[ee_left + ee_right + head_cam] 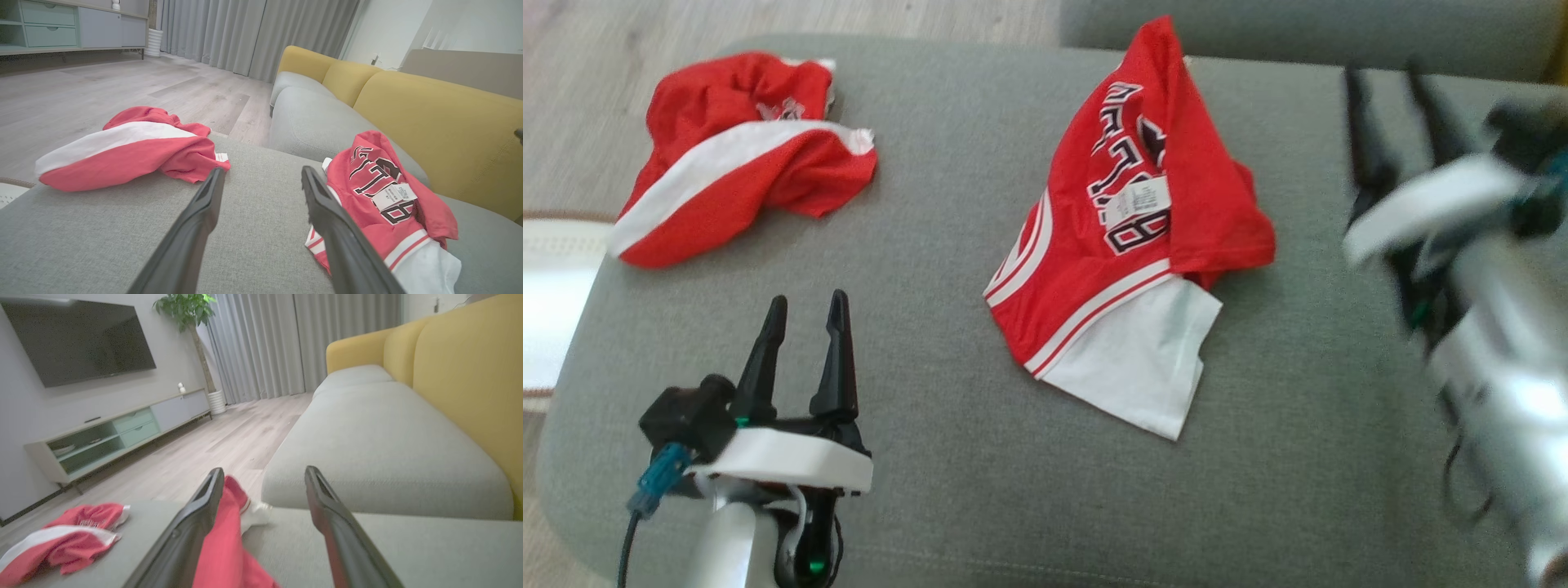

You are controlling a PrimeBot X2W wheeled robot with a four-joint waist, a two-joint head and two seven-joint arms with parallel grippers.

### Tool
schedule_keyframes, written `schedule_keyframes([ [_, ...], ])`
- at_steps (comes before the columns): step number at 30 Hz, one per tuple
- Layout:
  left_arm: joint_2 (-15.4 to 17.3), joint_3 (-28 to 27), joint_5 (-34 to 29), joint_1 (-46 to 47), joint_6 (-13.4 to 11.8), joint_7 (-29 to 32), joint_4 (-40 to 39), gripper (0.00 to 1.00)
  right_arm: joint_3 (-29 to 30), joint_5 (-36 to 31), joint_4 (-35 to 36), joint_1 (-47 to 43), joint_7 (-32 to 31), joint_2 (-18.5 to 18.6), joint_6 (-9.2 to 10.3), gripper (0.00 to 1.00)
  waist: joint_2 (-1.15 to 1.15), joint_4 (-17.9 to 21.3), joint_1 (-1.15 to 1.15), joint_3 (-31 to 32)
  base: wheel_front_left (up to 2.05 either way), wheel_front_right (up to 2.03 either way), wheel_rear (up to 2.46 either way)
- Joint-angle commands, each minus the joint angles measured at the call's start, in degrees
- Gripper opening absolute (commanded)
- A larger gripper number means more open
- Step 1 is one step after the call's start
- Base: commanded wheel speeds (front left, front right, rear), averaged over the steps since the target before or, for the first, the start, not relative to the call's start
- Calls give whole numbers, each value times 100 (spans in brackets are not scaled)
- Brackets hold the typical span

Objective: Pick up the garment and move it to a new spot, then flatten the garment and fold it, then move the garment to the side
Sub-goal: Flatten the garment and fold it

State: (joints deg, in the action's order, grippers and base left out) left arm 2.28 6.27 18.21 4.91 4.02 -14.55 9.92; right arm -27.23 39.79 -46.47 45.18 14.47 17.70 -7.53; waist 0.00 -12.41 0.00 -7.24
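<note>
"Starting from the head camera: what gets picked up, and by which arm?"

"The red jersey (1111,269) sits bunched in the middle of the grey cushion (947,457), lettering up and white panel toward the robot. I'd judge it the piece to lift, since it lies between the arms. A crumpled red-and-white garment (743,155) lies well apart at the far left. The left end effector (809,298) is spread and empty, near the front left. The right end effector (1384,72) is blurred, but its fingers are apart and hold nothing, off the jersey's right side."

"And the left wrist camera?"

"Its fingers (200,220) frame bare cushion. The jersey (380,192) sits beside, and partly behind, the finger on that view's right. So swing toward it before descending, then pinch one hem rather than the heap."

"Right wrist camera?"

"There the jersey (229,547) shows low between the spread fingers, against the one on that view's left, and the gap points past it at the sofa seat (380,441). I'd turn inward, drop low and take the far edge. With two separate corners lifted together, the cloth should hang open, which makes flattening easier. Catching several layers would likely carry the creases along."
</note>
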Motion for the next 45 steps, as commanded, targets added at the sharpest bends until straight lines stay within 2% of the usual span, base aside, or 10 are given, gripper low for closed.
schedule_keyframes([
  [1, 60, -226, -49, 108, 13, -45, -180, 100, -33, -240, 402, -498, 50, -238, 4, 100, 0, 90, 0, 132, 0, 0, 0],
  [7, 60, -183, -65, 101, 41, -45, -138, 100, -594, -489, 418, -1097, -97, -601, 4, 100, 0, 10, 0, 202, 0, 0, 0],
  [12, 60, -162, -43, 82, 51, -45, -124, 100, -965, -676, 86, -886, -535, -799, 4, 100, 0, -136, 0, 185, 0, 0, 0],
  [27, 60, -104, 66, 125, 43, -45, -59, 100, -267, -1417, -2267, 436, -2348, -1372, 4, 100, 0, -578, 0, 34, 0, 0, 0],
  [28, 60, -109, 70, 119, 35, -45, -64, 100, -206, -1464, -2360, 498, -2351, -1386, 4, 89, 0, -588, 0, 36, 0, 0, 0],
  [30, 60, -124, 75, 102, 21, -45, -66, 100, -129, -1583, -2481, 583, -2314, -1406, 4, 44, 0, -590, 0, 42, 0, 0, 0],
  [31, 60, -133, 76, 93, 13, -45, -66, 100, -94, -1629, -2521, 600, -2287, -1414, 4, 12, 0, -583, 0, 50, 0, 0, 0],
  [32, 60, -145, 74, 82, 9, -45, -64, 100, -55, -1671, -2554, 609, -2246, -1420, 4, 0, 0, -570, 0, 61, 0, 0, 0],
  [40, 60, -240, 5, 13, 5, -45, -86, 100, 316, -1940, -2663, 764, -1683, -1311, 4, 0, 0, -241, 0, 169, 0, 0, 0],
  [45, 60, -280, -22, -8, 17, -45, -125, 100, 490, -2163, -2675, 1192, -1543, -773, 4, 0, 0, 50, 0, 128, 0, 0, 0],
])
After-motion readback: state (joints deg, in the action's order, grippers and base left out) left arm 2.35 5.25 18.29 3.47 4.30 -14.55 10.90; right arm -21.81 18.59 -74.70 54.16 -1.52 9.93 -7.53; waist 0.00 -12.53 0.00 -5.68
